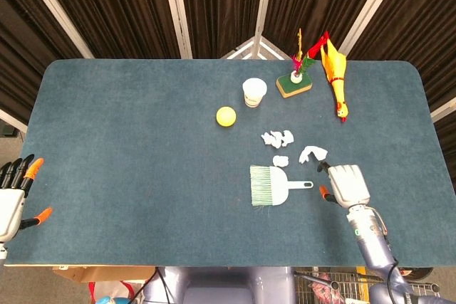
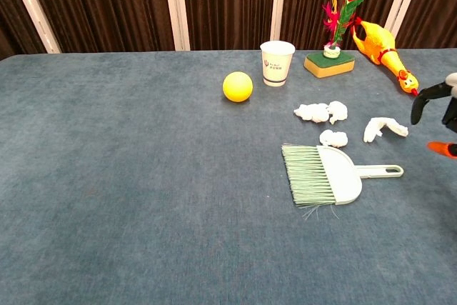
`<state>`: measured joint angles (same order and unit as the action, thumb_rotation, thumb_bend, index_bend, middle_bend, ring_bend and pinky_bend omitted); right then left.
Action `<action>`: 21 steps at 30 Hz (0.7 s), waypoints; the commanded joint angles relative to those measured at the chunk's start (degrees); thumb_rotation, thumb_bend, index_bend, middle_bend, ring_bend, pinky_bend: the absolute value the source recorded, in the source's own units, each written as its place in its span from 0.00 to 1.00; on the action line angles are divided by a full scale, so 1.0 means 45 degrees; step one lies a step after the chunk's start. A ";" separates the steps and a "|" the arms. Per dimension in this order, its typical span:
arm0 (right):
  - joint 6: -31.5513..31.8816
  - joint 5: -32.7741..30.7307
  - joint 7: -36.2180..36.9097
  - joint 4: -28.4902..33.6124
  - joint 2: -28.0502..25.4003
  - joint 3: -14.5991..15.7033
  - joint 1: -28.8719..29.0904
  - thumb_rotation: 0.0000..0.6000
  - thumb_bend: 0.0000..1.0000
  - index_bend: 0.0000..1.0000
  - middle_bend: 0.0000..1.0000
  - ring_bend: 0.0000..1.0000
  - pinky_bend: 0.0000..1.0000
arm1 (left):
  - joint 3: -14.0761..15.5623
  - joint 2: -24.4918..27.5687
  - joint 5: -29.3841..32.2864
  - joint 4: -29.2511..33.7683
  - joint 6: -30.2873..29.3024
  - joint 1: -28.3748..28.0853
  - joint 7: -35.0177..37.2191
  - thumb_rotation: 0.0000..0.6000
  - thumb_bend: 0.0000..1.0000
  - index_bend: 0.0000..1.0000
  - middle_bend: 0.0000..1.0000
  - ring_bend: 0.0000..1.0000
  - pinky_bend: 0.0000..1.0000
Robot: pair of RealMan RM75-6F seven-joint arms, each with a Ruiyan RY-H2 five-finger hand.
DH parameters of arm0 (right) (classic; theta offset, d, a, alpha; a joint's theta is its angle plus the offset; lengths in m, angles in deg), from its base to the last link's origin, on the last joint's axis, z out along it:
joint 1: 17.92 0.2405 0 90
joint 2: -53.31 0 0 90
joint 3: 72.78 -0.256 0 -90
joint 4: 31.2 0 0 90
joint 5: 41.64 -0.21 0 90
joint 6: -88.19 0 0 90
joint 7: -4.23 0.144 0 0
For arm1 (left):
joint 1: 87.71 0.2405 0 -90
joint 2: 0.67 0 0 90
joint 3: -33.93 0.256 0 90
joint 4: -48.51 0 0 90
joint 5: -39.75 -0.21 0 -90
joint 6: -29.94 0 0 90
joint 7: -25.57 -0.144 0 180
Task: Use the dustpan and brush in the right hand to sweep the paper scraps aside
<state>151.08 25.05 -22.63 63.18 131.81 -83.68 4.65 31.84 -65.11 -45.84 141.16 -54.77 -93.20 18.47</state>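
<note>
A pale green dustpan with its brush [image 1: 271, 185] [image 2: 322, 174] lies flat on the blue table, handle pointing right. White paper scraps [image 1: 278, 137] [image 2: 320, 111] lie just beyond it, one more scrap [image 1: 313, 153] [image 2: 384, 127] to their right and a small one [image 1: 281, 161] [image 2: 333, 138] at the pan's far edge. My right hand [image 1: 345, 183] [image 2: 441, 116] hovers just right of the handle's tip, fingers curled downward, holding nothing. My left hand [image 1: 13, 194] hovers open at the table's left front edge, seen only in the head view.
A yellow ball [image 1: 226, 116] [image 2: 237, 86] and a white paper cup [image 1: 254, 92] [image 2: 277, 62] stand behind the scraps. A sponge with feathers [image 1: 294, 84] [image 2: 329, 63] and a rubber chicken [image 1: 335, 76] [image 2: 383, 51] lie at the back right.
</note>
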 commanded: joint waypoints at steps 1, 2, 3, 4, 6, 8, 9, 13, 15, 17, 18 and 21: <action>-0.0089 -0.0515 -0.0436 -0.0215 0.0476 -0.0035 0.0225 1.00 0.35 0.42 0.93 0.97 0.83 | 0.0004 0.0005 -0.0003 -0.0010 0.0012 -0.0004 0.0028 1.00 0.00 0.00 0.00 0.00 0.02; -0.0096 -0.0665 -0.0512 -0.0298 0.0610 -0.0031 0.0261 1.00 0.35 0.42 0.93 0.97 0.83 | 0.0007 0.0008 -0.0013 -0.0015 0.0013 -0.0007 0.0029 1.00 0.00 0.00 0.00 0.00 0.02; -0.0101 -0.0802 -0.0568 -0.0365 0.0732 -0.0029 0.0294 1.00 0.35 0.43 0.93 0.97 0.83 | 0.0009 0.0008 -0.0027 -0.0015 0.0007 -0.0009 0.0029 1.00 0.00 0.00 0.00 0.00 0.02; -0.0105 -0.0930 -0.0625 -0.0431 0.0847 -0.0021 0.0325 1.00 0.35 0.42 0.93 0.97 0.83 | 0.0016 0.0005 -0.0040 -0.0011 0.0003 -0.0007 0.0032 1.00 0.00 0.00 0.00 0.00 0.02; -0.0111 -0.1120 -0.0754 -0.0544 0.1067 0.0027 0.0386 1.00 0.35 0.43 0.93 0.97 0.83 | 0.0019 0.0003 -0.0057 -0.0010 -0.0004 -0.0009 0.0024 1.00 0.00 0.00 0.00 0.00 0.02; -0.0115 -0.1203 -0.0827 -0.0621 0.1225 0.0077 0.0431 1.00 0.35 0.43 0.93 0.97 0.83 | 0.0028 -0.0002 -0.0054 -0.0013 0.0006 -0.0008 0.0015 1.00 0.00 0.00 0.00 0.00 0.02; -0.0136 -0.1229 -0.0855 -0.0651 0.1288 0.0106 0.0451 1.00 0.35 0.43 0.93 0.97 0.83 | 0.0031 -0.0006 -0.0048 -0.0013 0.0016 -0.0008 0.0015 1.00 0.00 0.00 0.00 0.00 0.02; -0.0260 -0.1521 -0.1006 -0.0951 0.1764 0.0210 0.0596 1.00 0.35 0.43 0.93 0.97 0.83 | 0.0019 -0.0012 -0.0019 -0.0007 0.0026 -0.0014 -0.0004 1.00 0.00 0.00 0.00 0.00 0.02; -0.0335 -0.1676 -0.1096 -0.1099 0.1990 0.0256 0.0685 1.00 0.35 0.43 0.93 0.97 0.83 | 0.0019 -0.0012 -0.0005 -0.0005 0.0032 -0.0013 -0.0013 1.00 0.00 0.00 0.00 0.00 0.02; -0.0352 -0.1769 -0.1187 -0.1244 0.2219 0.0293 0.0767 1.00 0.35 0.43 0.93 0.97 0.83 | 0.0022 -0.0009 0.0014 0.0000 0.0053 -0.0014 -0.0018 1.00 0.00 0.00 0.00 0.00 0.02; -0.0351 -0.1788 -0.1197 -0.1276 0.2280 0.0297 0.0786 1.00 0.35 0.43 0.93 0.97 0.83 | 0.0022 -0.0008 0.0017 -0.0003 0.0056 -0.0015 -0.0024 1.00 0.00 0.00 0.00 0.00 0.02; -0.0313 -0.1930 -0.1212 -0.1467 0.2589 0.0265 0.0866 1.00 0.35 0.43 0.93 0.97 0.83 | 0.0017 -0.0005 0.0021 -0.0010 0.0055 -0.0017 -0.0010 1.00 0.00 0.00 0.00 0.00 0.02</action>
<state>149.62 16.62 -28.00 56.88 143.14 -82.46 8.37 31.91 -65.13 -45.75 141.11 -54.53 -93.27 18.43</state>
